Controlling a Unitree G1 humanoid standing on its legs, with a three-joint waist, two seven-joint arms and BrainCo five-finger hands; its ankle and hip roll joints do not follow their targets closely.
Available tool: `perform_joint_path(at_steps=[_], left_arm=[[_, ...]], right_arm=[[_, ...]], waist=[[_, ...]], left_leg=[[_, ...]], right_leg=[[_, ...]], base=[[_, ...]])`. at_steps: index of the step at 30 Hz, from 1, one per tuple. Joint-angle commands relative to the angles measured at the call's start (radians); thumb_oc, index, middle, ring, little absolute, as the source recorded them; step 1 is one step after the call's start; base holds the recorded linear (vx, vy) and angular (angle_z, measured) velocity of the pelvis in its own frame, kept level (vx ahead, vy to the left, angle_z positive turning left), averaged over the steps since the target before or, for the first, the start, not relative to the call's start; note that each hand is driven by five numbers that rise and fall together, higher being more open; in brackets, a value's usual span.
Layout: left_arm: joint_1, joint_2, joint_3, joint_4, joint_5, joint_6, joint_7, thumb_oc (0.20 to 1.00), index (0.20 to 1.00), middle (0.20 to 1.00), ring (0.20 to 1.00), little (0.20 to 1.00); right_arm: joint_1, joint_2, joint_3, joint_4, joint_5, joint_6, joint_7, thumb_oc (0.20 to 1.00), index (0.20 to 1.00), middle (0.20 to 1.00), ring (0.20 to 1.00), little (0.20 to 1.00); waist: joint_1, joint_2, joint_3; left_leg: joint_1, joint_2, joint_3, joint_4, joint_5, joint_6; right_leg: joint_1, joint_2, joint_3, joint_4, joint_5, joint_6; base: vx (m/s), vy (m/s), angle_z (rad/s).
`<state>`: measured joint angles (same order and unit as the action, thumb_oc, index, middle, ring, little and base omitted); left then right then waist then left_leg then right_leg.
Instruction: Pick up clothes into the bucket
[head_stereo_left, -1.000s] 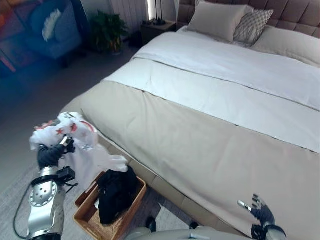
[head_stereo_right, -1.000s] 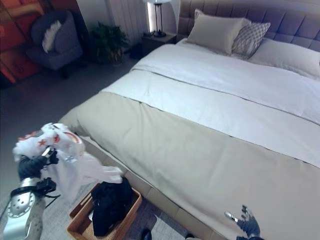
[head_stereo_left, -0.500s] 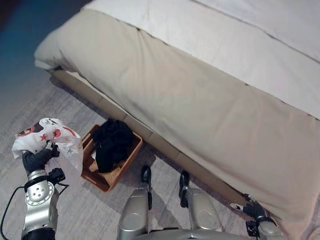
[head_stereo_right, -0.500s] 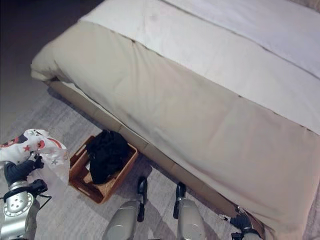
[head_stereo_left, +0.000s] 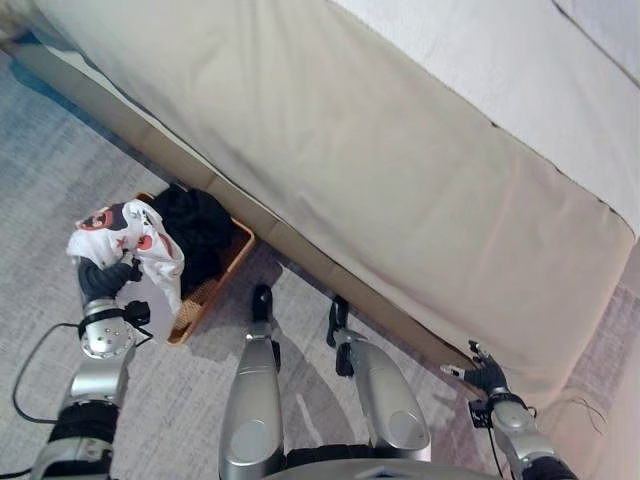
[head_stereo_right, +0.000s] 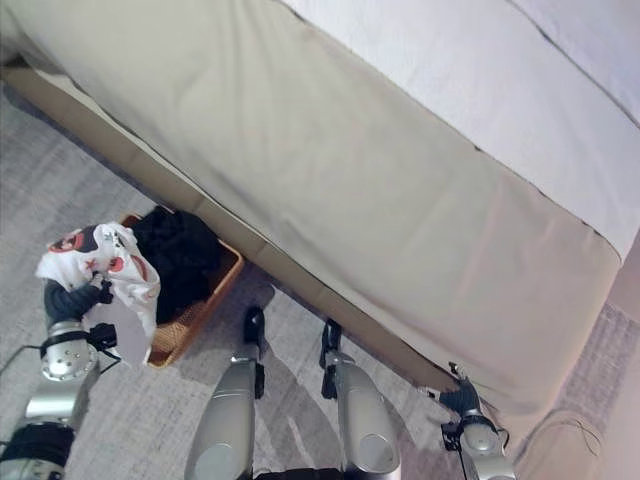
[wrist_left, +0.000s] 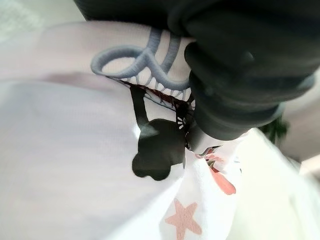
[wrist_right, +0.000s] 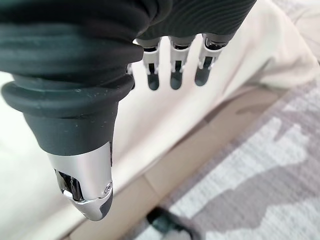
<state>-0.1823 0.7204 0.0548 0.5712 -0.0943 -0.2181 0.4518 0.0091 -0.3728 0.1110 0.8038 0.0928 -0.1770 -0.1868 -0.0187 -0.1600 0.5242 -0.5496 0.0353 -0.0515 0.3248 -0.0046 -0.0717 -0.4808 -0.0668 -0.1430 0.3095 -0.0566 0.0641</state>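
left hand (head_stereo_left: 103, 277): clenched on shirt (head_stereo_left: 140, 243), held up over near rim of basket (head_stereo_left: 212, 290)
shirt: white, bunched, red stars and red/black print; lower part hangs down across basket's near-left side, just above rug (head_stereo_left: 60, 180)
right hand (head_stereo_left: 482, 374): fingers straight and relaxed, holding nothing, low beside bed (head_stereo_left: 330, 130) corner
basket: woven, brown, on rug tight against bed base; black garment (head_stereo_left: 200, 235) piled inside
bed: beige cover, white sheet at far edge
vs 0.5 s ago: camera tilted down; shirt was out left of basket, now overlaps it; grip unchanged; right hand still idle
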Motion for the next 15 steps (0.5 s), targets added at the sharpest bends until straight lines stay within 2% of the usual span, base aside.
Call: perform_joint_path(at_steps=[1,2,3,7,11,12,13,14,15], left_arm=[[-0.048,0.118,0.001,-0.007,0.136,0.022,0.084,0.2,0.2,0.2,0.2,0.2],[-0.085,0.138,-0.029,0.042,0.154,0.046,0.089,0.2,0.2,0.2,0.2,0.2],[-0.115,0.143,-0.051,0.058,0.151,0.045,0.094,0.2,0.2,0.2,0.2,0.2],[-0.21,0.191,-0.106,0.087,0.15,0.076,0.111,0.2,0.2,0.2,0.2,0.2],[-0.256,0.211,-0.132,0.12,0.146,0.092,0.111,0.2,0.2,0.2,0.2,0.2],[-0.288,0.22,-0.15,0.155,0.136,0.11,0.1,0.373,0.373,0.373,0.373,0.373],[-0.291,0.22,-0.152,0.157,0.135,0.11,0.099,0.485,0.485,0.485,0.485,0.485],[-0.283,0.213,-0.147,0.121,0.127,0.137,0.083,1.0,1.0,1.0,1.0,1.0],[-0.285,0.213,-0.147,0.121,0.127,0.137,0.083,1.0,1.0,1.0,1.0,1.0]], right_arm=[[0.022,-0.03,0.058,-0.074,0.051,-0.042,-0.043,1.0,1.0,1.0,1.0,1.0],[0.032,-0.04,0.068,-0.072,0.056,-0.047,-0.051,1.0,1.0,1.0,1.0,1.0],[0.032,-0.044,0.067,-0.078,0.059,-0.047,-0.053,1.0,1.0,1.0,1.0,1.0],[0.04,-0.071,0.061,-0.129,0.09,-0.053,-0.082,1.0,1.0,1.0,1.0,1.0],[0.037,-0.083,0.059,-0.151,0.102,-0.054,-0.094,1.0,1.0,1.0,1.0,1.0],[0.031,-0.091,0.063,-0.165,0.11,-0.055,-0.099,1.0,1.0,1.0,1.0,1.0],[0.03,-0.09,0.062,-0.165,0.11,-0.055,-0.099,1.0,1.0,1.0,1.0,1.0],[0.031,-0.093,0.06,-0.171,0.122,-0.043,-0.098,1.0,1.0,1.0,1.0,1.0],[0.03,-0.092,0.059,-0.171,0.123,-0.043,-0.098,1.0,1.0,1.0,1.0,1.0]], waist=[[-0.038,-0.058,-0.004],[-0.047,-0.056,-0.004],[-0.05,-0.053,-0.004],[-0.076,-0.057,-0.004],[-0.084,-0.061,-0.004],[-0.09,-0.064,-0.004],[-0.089,-0.064,-0.004],[-0.089,-0.059,-0.004],[-0.089,-0.059,-0.004]], left_leg=[[-0.114,-0.056,-0.02,0.199,-0.105,0.055],[-0.14,-0.056,-0.025,0.247,-0.154,0.059],[-0.18,-0.061,-0.03,0.283,-0.165,0.062],[-0.36,-0.072,-0.051,0.399,-0.187,0.063],[-0.429,-0.074,-0.054,0.423,-0.187,0.061],[-0.47,-0.072,-0.055,0.434,-0.187,0.061],[-0.471,-0.072,-0.055,0.435,-0.187,0.061],[-0.507,-0.075,-0.059,0.445,-0.188,0.062],[-0.509,-0.075,-0.059,0.446,-0.188,0.062]], right_leg=[[-0.087,-0.08,0.027,0.034,0.052,0.061],[-0.113,-0.077,0.036,0.094,0.007,0.062],[-0.15,-0.077,0.038,0.125,-0.003,0.06],[-0.324,-0.083,0.035,0.238,-0.032,0.051],[-0.393,-0.088,0.031,0.256,-0.031,0.051],[-0.433,-0.091,0.027,0.265,-0.031,0.053],[-0.434,-0.091,0.027,0.266,-0.031,0.053],[-0.469,-0.092,0.023,0.274,-0.031,0.054],[-0.471,-0.092,0.023,0.275,-0.032,0.054]], base=[[0.04,0.061,0.0],[0.05,0.061,0.07],[0.06,0.058,0.06],[-0.01,0.032,0.05],[0.01,0.004,0.1],[0.02,0.0,0.04],[0.03,0.006,0.03],[0.0,0.0,0.0],[0.0,0.0,0.0]])
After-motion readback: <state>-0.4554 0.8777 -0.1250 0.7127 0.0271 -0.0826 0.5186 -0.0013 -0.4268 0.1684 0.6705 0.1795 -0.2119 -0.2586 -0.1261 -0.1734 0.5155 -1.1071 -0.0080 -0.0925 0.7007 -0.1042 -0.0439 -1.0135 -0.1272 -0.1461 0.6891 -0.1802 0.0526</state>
